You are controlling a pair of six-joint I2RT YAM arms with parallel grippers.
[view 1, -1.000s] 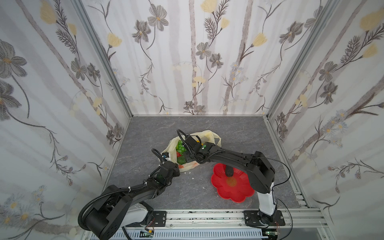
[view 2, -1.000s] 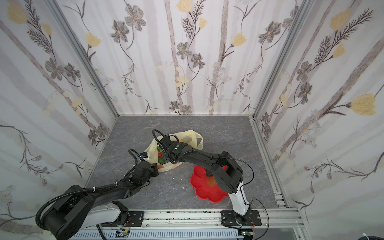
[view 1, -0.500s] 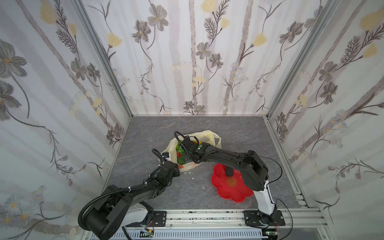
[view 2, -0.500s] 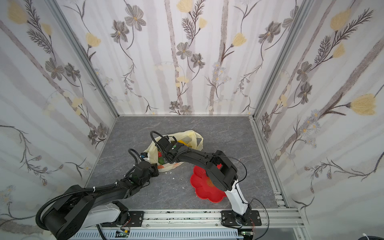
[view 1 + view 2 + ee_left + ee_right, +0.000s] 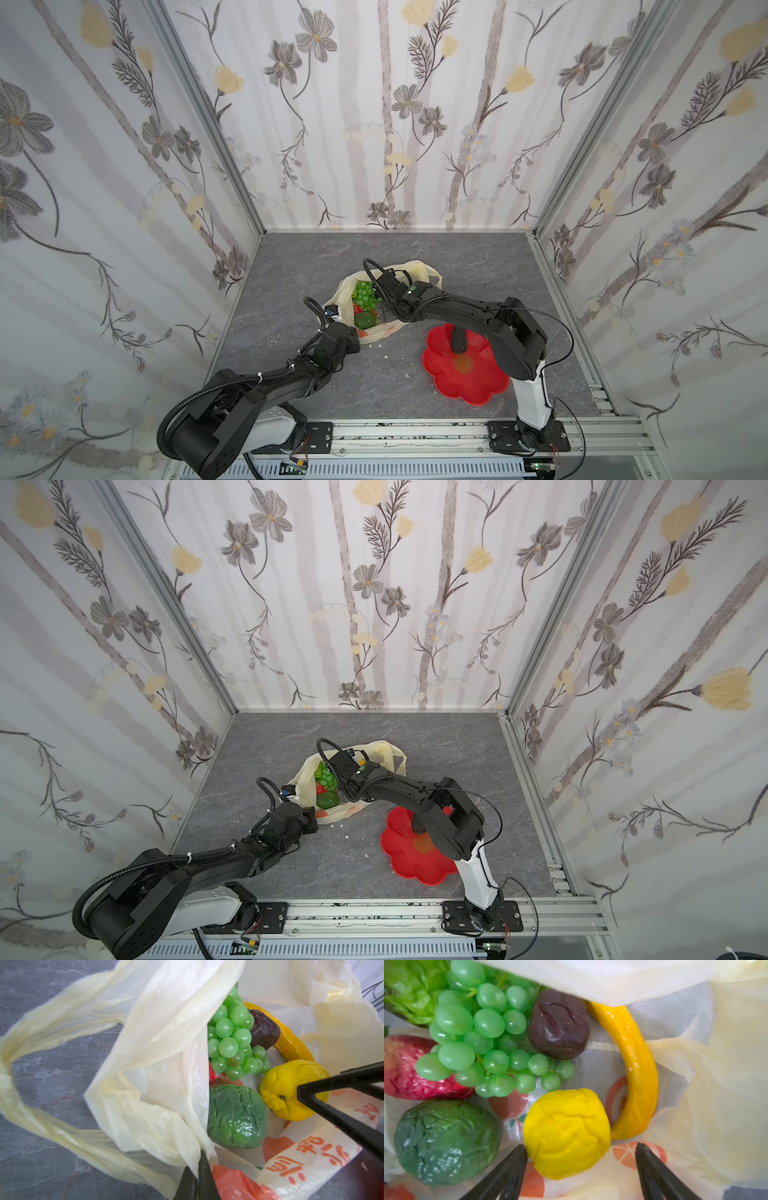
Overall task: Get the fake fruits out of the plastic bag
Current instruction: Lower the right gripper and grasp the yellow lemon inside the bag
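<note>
Partly, a plastic bag (image 5: 612, 978) fold covers the yellow banana (image 5: 639, 1076)

- Support surface: a flat tabletop (image 5: 457, 257) with a dark grey, stone-veined finish. Patterned walls close it on three sides, and an aluminium rail (image 5: 415, 432) runs along the near edge.
- Item 1 — plastic bag (image 5: 374, 334): thin, pale yellow, with orange-red prints. It lies near the middle of the tabletop, slightly left of centre in both top views.
- Loop handles (image 5: 52, 1022): in the left wrist view they spread out slack over the grey surface.
- Item 2 — red flower-shaped dish (image 5: 465, 386): it sits flat, right of the bag and nearer the rail, close to the bag but not touching it.
- Small white fragments (image 5: 386, 356): they lie on the bare surface between bag and dish.
</note>
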